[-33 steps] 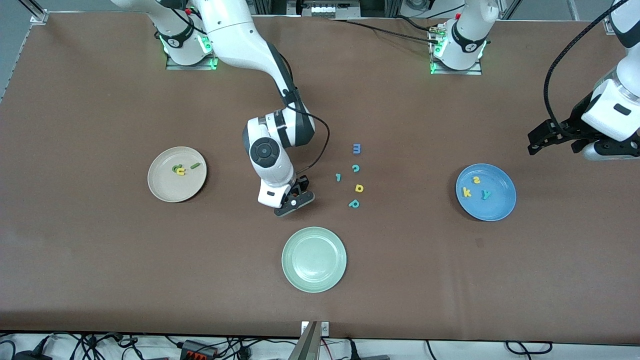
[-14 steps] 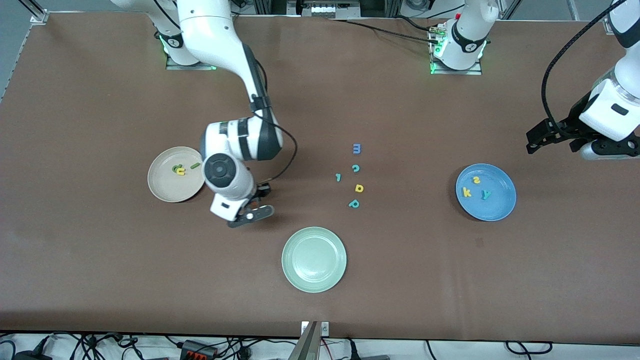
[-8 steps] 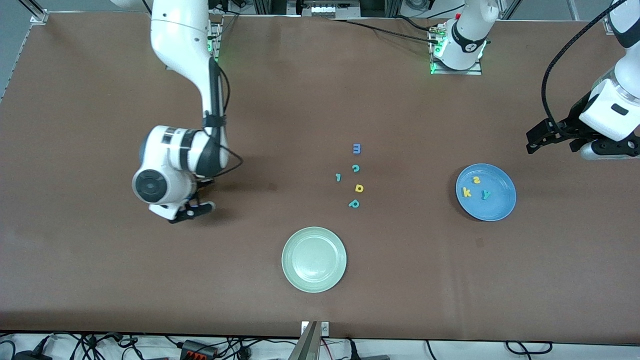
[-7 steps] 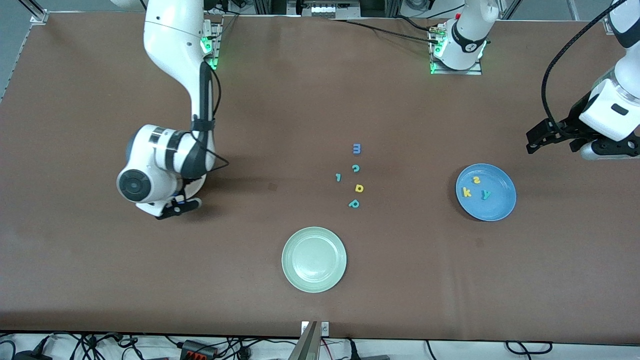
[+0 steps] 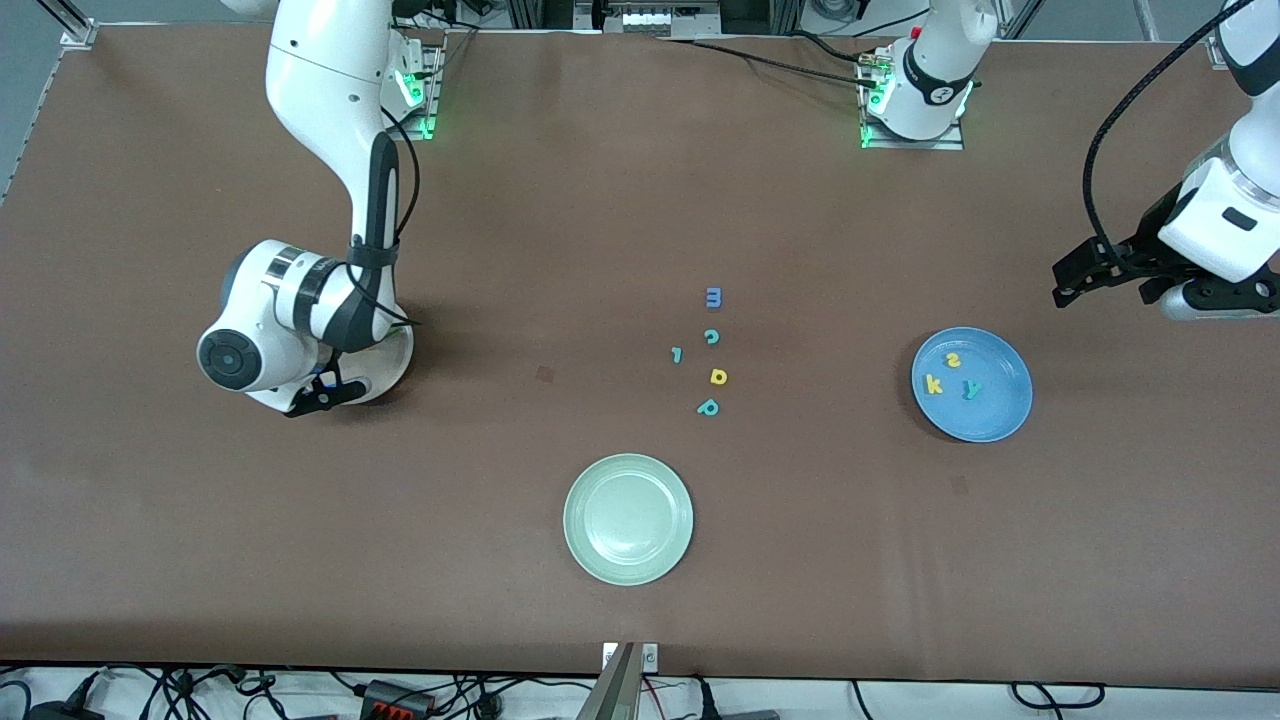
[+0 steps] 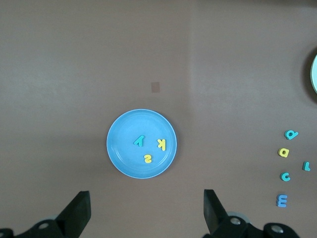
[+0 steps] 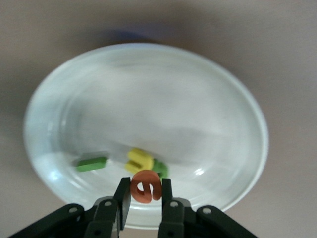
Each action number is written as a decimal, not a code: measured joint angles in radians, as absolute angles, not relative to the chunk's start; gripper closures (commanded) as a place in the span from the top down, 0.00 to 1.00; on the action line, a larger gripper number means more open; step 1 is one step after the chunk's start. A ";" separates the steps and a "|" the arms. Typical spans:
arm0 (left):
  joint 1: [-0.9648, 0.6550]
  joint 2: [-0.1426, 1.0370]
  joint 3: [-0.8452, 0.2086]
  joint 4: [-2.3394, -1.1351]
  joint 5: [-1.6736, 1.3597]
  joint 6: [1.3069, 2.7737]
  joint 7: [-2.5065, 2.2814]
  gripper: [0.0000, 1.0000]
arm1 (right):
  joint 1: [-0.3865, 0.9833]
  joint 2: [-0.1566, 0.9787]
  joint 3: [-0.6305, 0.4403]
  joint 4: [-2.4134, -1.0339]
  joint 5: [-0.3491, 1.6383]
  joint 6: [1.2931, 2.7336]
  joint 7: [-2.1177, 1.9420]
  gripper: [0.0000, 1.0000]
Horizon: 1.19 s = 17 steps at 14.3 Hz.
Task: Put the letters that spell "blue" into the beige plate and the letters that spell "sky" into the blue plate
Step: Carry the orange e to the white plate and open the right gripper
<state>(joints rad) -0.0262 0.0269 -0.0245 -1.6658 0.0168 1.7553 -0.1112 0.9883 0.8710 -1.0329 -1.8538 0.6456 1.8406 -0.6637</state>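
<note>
My right gripper (image 5: 318, 392) hangs over the beige plate (image 5: 402, 352), which its arm mostly hides in the front view. In the right wrist view the right gripper (image 7: 145, 186) is shut on the orange e (image 7: 147, 190), just above the beige plate (image 7: 223, 109). On that plate lie the green l (image 7: 92, 163), the yellow u (image 7: 139, 159) and the green b (image 7: 161, 169). The blue plate (image 5: 992, 416) holds the yellow s (image 5: 953, 360), yellow k (image 5: 933, 384) and teal y (image 5: 971, 389). My left gripper (image 5: 1072, 287) waits open over bare table beside the blue plate (image 6: 121, 156).
A pale green plate (image 5: 628, 518) sits near the table's front edge. Loose letters lie mid-table: a blue m (image 5: 713, 297), a teal c (image 5: 711, 336), a small teal hooked letter (image 5: 677, 354), a yellow round-bellied letter (image 5: 718, 376) and a teal p (image 5: 708, 407).
My right arm has swung from beside the loose letters toward its own end of the table and now covers the beige plate. The left arm has stayed put.
</note>
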 measured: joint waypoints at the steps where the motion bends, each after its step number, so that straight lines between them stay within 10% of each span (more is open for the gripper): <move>1: -0.026 0.027 -0.024 -1.666 0.017 1.755 -0.111 1.00 | 0.972 0.871 -1.033 -1.855 0.655 1.851 -0.688 0.22; 2: -0.026 0.027 -0.024 -1.666 0.017 1.755 -0.111 1.00 | 0.958 0.871 -1.033 -1.855 0.666 1.858 -0.709 0.50; 3: -0.026 0.027 -0.024 -1.666 0.017 1.755 -0.111 1.00 | 0.947 0.871 -1.033 -1.855 0.672 1.861 -0.725 0.99; 17: -0.026 0.027 -0.024 -1.666 0.017 1.755 -0.111 1.00 | 0.936 0.850 -1.102 -1.704 0.707 1.860 -0.707 1.00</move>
